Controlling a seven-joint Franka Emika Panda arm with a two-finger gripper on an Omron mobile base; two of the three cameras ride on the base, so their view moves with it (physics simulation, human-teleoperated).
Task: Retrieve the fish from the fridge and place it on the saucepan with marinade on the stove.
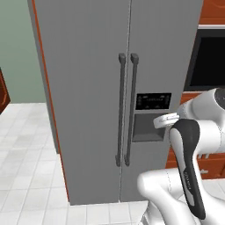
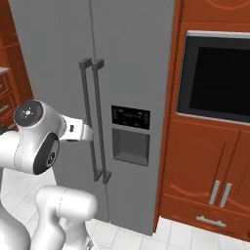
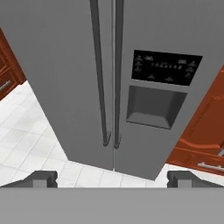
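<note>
Even, flat rendered light; sharp pictures, no glare, faint shadows.

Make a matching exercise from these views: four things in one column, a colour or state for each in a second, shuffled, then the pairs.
Things:
1. fridge
2. wall oven
3. pincer
4. cabinets

Colour or state:
A. reddish-brown wood
B. open, holding nothing
C. black front
D. grey, both doors shut

Pairs: 1-D, 2-C, 3-B, 4-A
</note>
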